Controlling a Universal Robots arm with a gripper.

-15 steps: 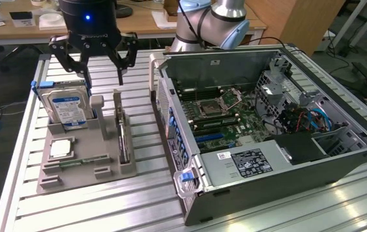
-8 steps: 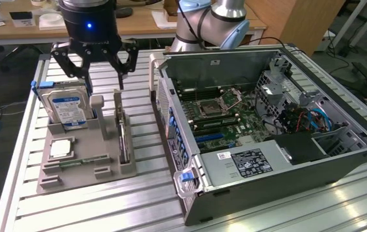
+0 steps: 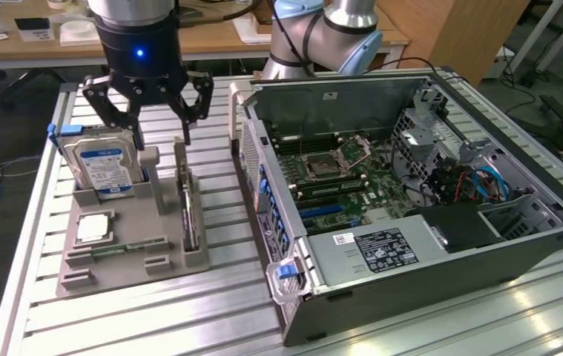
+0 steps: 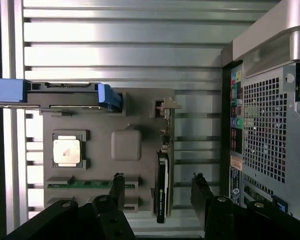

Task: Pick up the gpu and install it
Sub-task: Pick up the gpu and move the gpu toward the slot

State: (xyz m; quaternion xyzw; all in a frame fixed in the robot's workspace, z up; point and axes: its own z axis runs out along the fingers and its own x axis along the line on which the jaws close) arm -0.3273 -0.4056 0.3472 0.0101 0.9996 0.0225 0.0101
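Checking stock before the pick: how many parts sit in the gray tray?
4. The drive stands upright at the tray's far end, the chip lies just nearer, the memory stick nearer still, and the gpu stands on edge along the exterior view's right side. None seems hidden.

A slatted aluminium desk [image 3: 162, 315] carries a grey holder [image 3: 141, 222] and, to the exterior view's right of it, an open computer case [image 3: 459, 278]. In the holder a hard drive [image 3: 103, 167] with a blue-and-white label stands upright between blue rails. Near it a square silver chip [image 3: 93, 228] lies flat, and just beside that a green memory stick [image 3: 113, 251] sits in a slot. Inside the case — its side panel off — the motherboard [image 3: 346, 182], a labelled power supply [image 3: 380, 248] and blue cables [image 3: 484, 182] show. A wooden desk [image 3: 212, 37] with papers stands behind.
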